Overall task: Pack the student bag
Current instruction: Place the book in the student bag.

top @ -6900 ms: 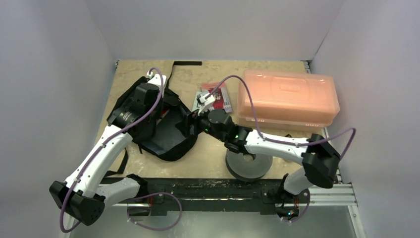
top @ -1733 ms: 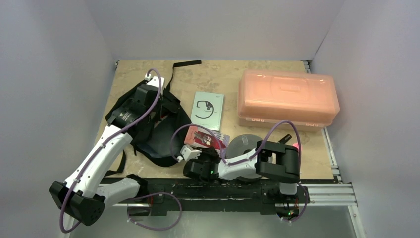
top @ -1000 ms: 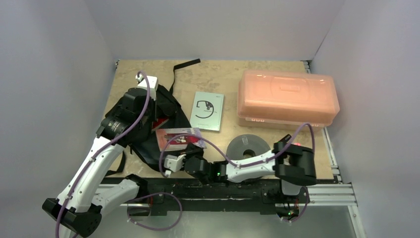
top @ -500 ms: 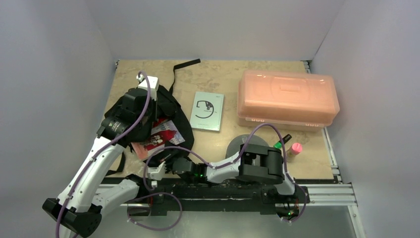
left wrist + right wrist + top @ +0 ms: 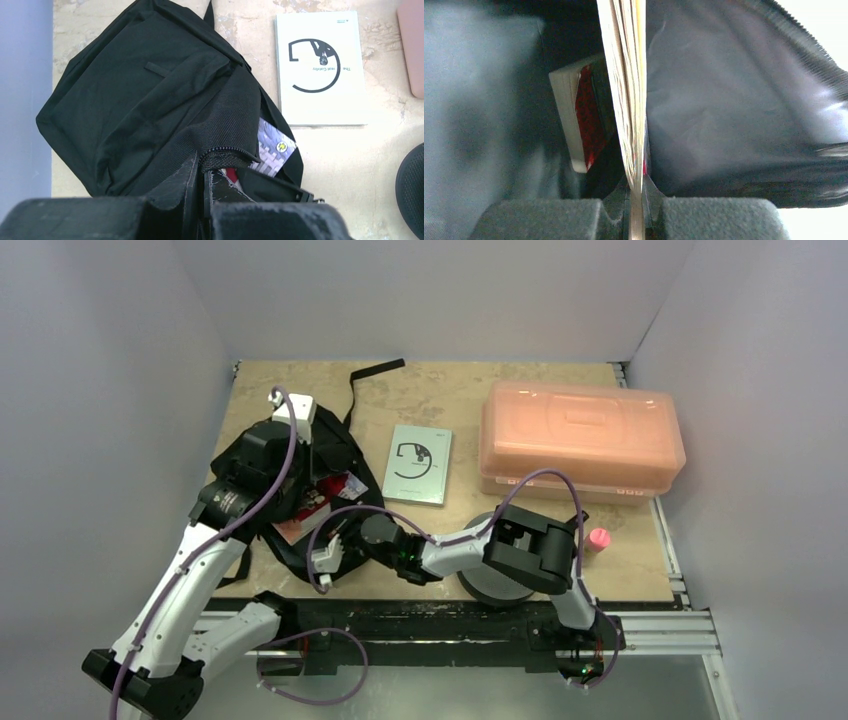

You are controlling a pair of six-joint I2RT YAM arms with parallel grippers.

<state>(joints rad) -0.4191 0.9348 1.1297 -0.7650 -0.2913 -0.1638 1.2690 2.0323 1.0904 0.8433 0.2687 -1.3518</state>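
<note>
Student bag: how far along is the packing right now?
Done: a red-covered book lies inside the student bag. In hand: the left gripper pinches the zipper edge, holding the mouth open, while the right gripper, shut on a thin booklet, has it partway inside the opening. Left, likely: the white book and the pink-capped bottle lie on the table outside.

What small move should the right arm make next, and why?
Probably slide the book a little deeper before letting go: the right gripper is shut on its edge, it is only partly inside the bag, and the left gripper holds the opening apart.
</note>
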